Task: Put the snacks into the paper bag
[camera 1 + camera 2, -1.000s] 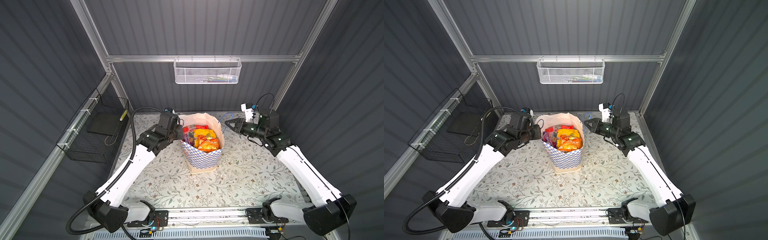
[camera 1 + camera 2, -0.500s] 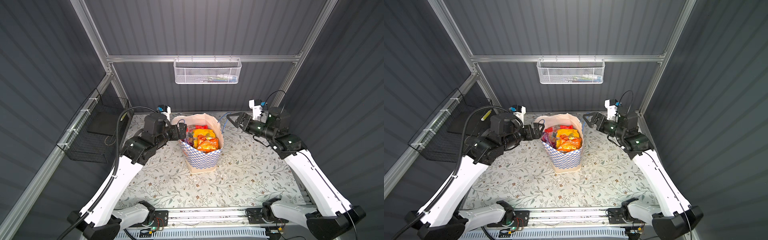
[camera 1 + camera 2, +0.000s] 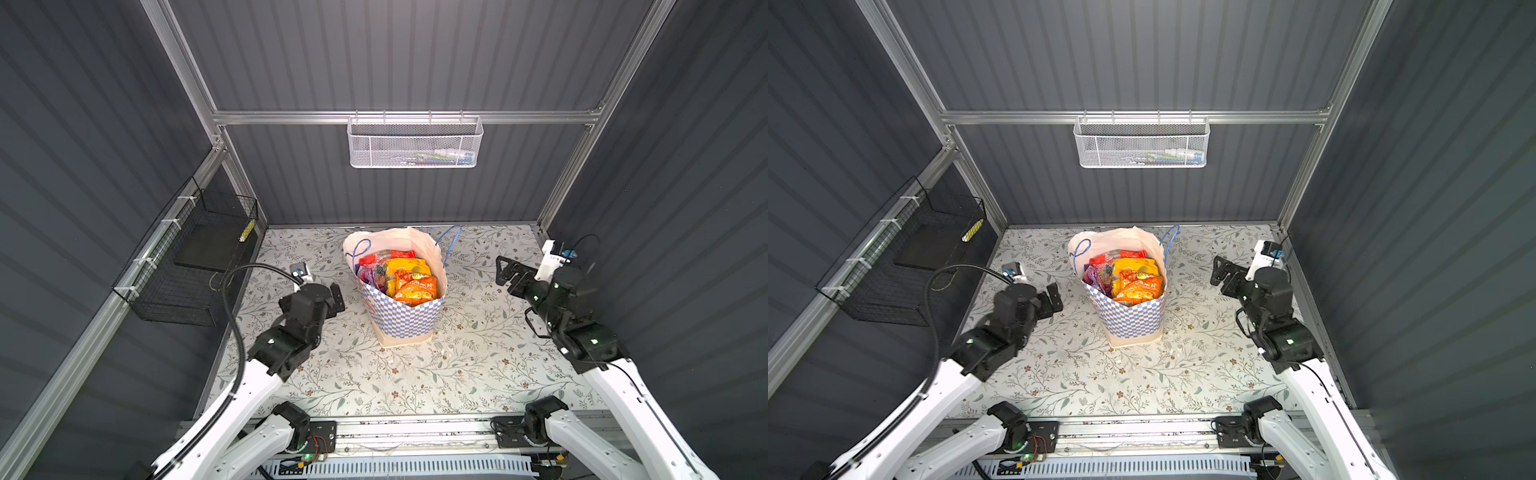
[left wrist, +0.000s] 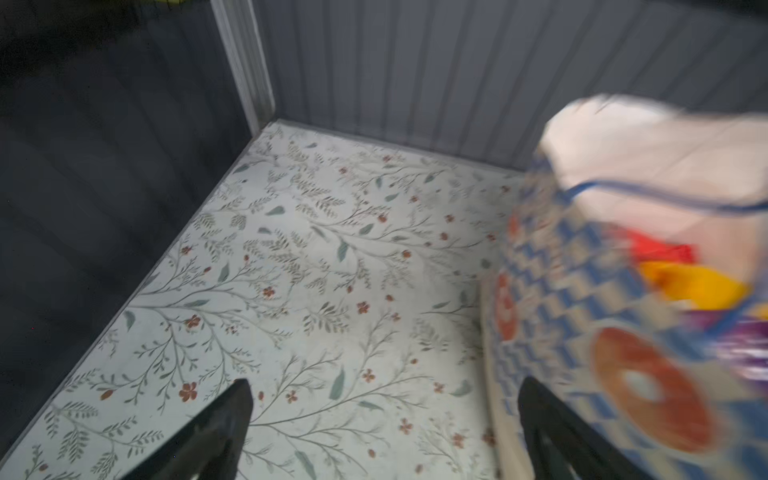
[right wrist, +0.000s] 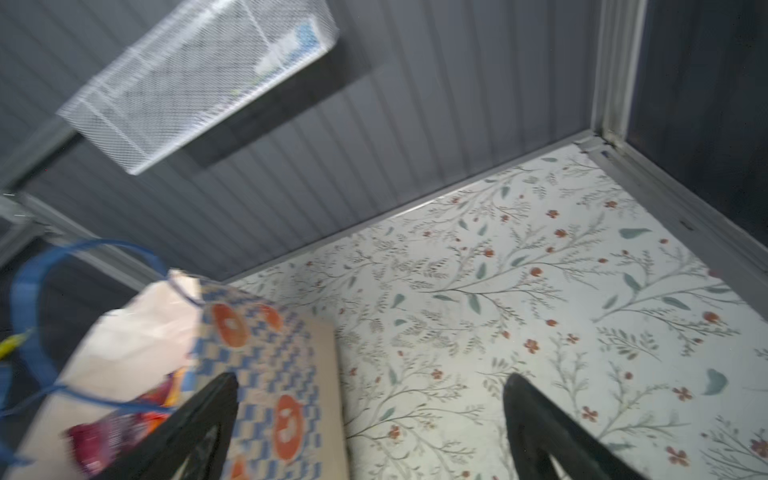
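- Both hands are clear of the bag (image 3: 409, 320), which stands mid-frame in both top views. The snacks (image 3: 405, 278) are all inside it, and you can see no packet loose on the bench (image 3: 374, 382).
- Left hand (image 3: 336, 297): fingers spread wide, holding nothing, and sitting near the bag's left wall. Right hand (image 3: 500, 272): also spread and empty, well apart at the right of the frame.
- Watch the left side. The bag is tall, light paper, so if you swing that hand right it could shove the wall or tip the whole bag.
- The orange packets ride high against the near rim. A knock there would likely send one sliding out.
- The blue cord handles (image 3: 451, 243) stand loose above the rim. A finger passing close could hook one and drag the bag.
- The bench has a smooth pale cover printed with leaves and small red flowers. It probably gives little grip, so expect the bag to skate if it is pushed.
- The room is dark grey ribbed walls on an aluminium frame. A white mesh basket (image 3: 414, 143) hangs upper centre and a black wire basket (image 3: 187, 270) sits mid-left.
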